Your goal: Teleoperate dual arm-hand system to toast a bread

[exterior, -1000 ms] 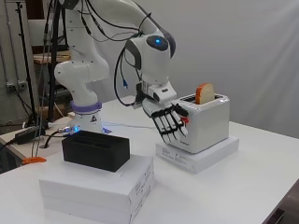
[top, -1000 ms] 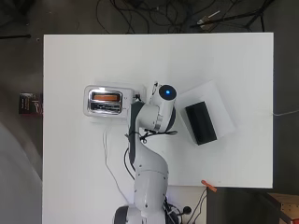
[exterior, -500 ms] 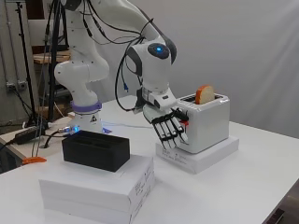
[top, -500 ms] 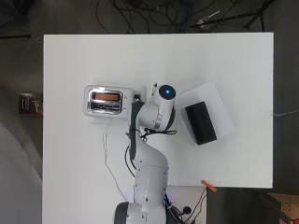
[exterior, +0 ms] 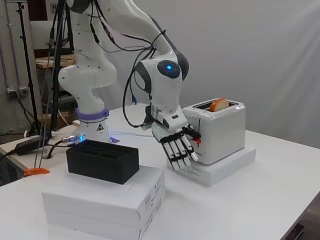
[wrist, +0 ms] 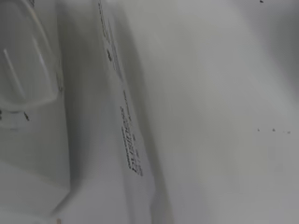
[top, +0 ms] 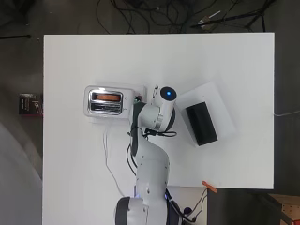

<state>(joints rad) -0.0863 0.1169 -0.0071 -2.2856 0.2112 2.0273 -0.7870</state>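
Note:
A white and chrome toaster (top: pixel 104 101) (exterior: pixel 217 130) stands on a flat white box (exterior: pixel 220 167) left of the table's middle. A slice of bread (top: pixel 108 97) (exterior: pixel 219 104) sits in one slot and sticks up only a little above the top. My hand (exterior: pixel 176 145) hangs at the toaster's lever end, fingers straight and pointing down, holding nothing. Its fingers (exterior: pixel 181 154) reach down to the box's edge. In the overhead view the arm covers the hand. The wrist view shows the toaster's side (wrist: pixel 28 116) and the white box (wrist: pixel 126 130) very close.
A black rectangular holder (top: pixel 200 124) (exterior: pixel 102 160) lies on a larger white box (exterior: pixel 105 197) to the right of the arm. A cable (top: pixel 107 154) runs across the table from the toaster toward the arm's base. An orange tool (top: pixel 209 187) lies at the table's near edge.
The hand has dropped lower along the toaster's end, and the bread has sunk deeper into the slot than one second ago.

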